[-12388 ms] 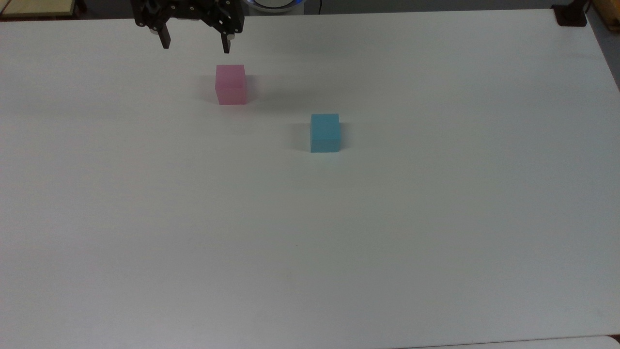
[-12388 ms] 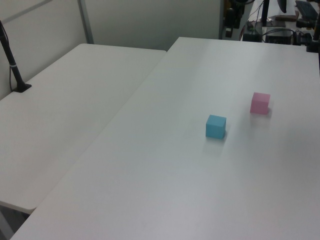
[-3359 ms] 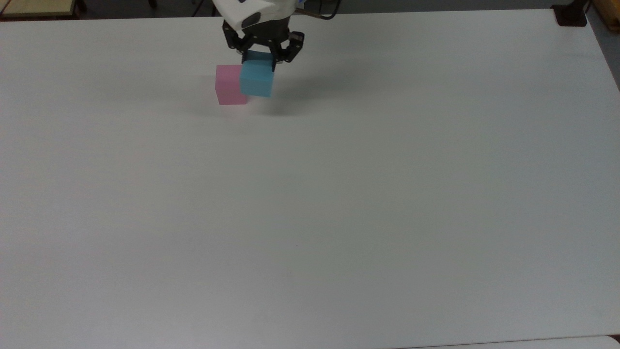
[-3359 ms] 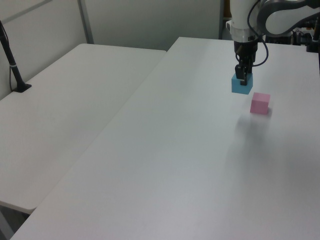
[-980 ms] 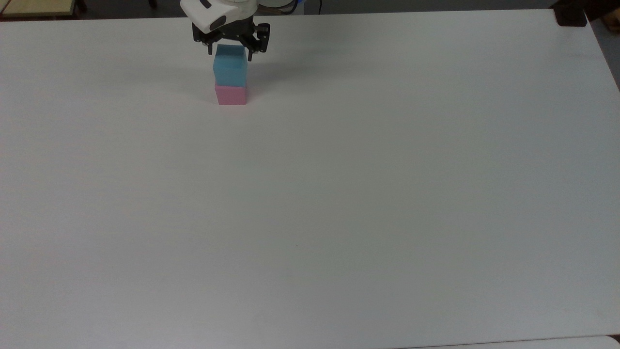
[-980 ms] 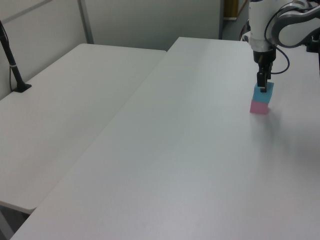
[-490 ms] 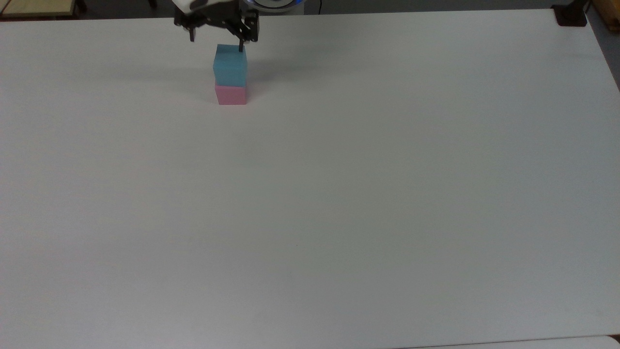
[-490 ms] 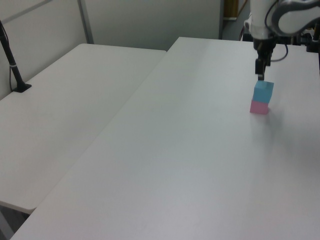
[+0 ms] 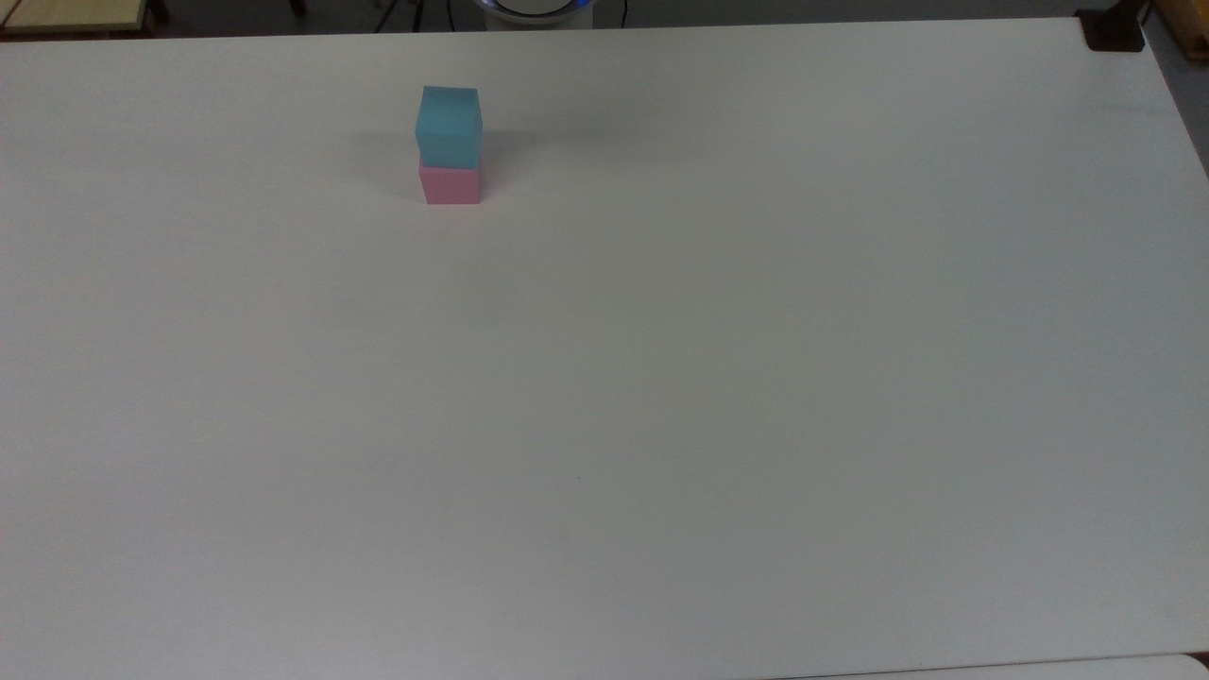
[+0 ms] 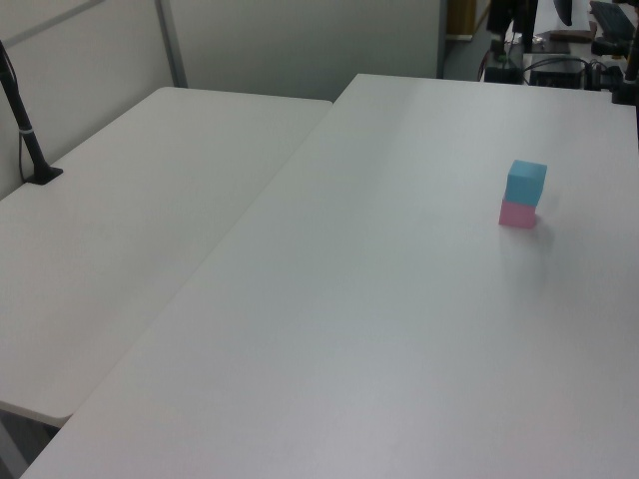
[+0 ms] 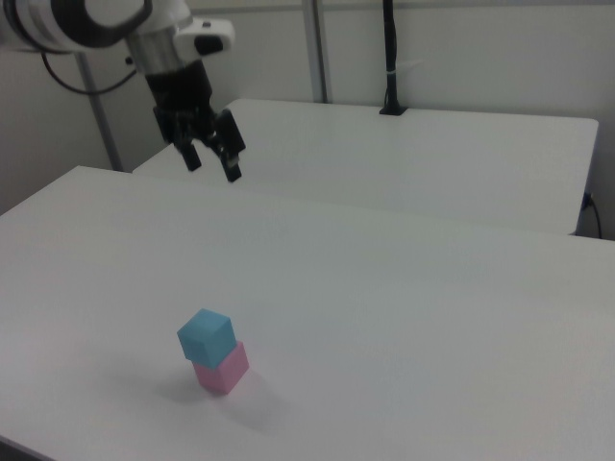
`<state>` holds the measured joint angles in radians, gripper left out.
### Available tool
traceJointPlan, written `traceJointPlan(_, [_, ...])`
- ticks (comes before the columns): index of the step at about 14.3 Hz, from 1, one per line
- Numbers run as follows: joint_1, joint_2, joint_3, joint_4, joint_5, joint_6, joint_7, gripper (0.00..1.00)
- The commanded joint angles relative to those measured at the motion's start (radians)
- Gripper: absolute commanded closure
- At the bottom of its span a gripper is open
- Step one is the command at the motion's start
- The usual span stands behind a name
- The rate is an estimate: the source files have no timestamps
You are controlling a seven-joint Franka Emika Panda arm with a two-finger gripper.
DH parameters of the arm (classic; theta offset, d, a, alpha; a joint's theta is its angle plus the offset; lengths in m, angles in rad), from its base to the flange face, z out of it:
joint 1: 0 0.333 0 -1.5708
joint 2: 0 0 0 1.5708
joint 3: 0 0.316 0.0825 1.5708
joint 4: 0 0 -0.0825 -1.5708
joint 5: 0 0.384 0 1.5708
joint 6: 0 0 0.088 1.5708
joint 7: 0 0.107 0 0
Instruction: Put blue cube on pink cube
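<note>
Now the blue cube (image 9: 450,125) sits on the pink cube (image 9: 451,185), slightly askew, near the white worktop's (image 9: 661,378) far edge in the top view, with broad bare surface all around. High above, the gripper (image 11: 211,158) hangs spread wide, holding nothing.

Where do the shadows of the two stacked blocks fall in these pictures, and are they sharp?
Top view: soft grey shadow right of the blue cube and pink cube. Right view: faint smudge on the table around the stack. None sharp-edged.
</note>
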<state>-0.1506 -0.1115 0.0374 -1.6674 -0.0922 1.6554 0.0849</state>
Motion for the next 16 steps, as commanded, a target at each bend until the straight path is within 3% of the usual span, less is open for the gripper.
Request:
traceJointPlan(1, [0.109, 0.058, -0.066, 0.081, 0.011, -0.025, -0.03, 0.0])
traceJointPlan(2, [0.191, 0.064, -0.147, 0.084, 0.014, -0.025, -0.028, 0.0])
traceJointPlan(4, [0.259, 0.07, -0.208, 0.097, 0.017, -0.025, -0.027, 0.0])
traceJointPlan(16, [0.212, 0.069, -0.197, 0.092, 0.049, -0.014, -0.125, 0.0])
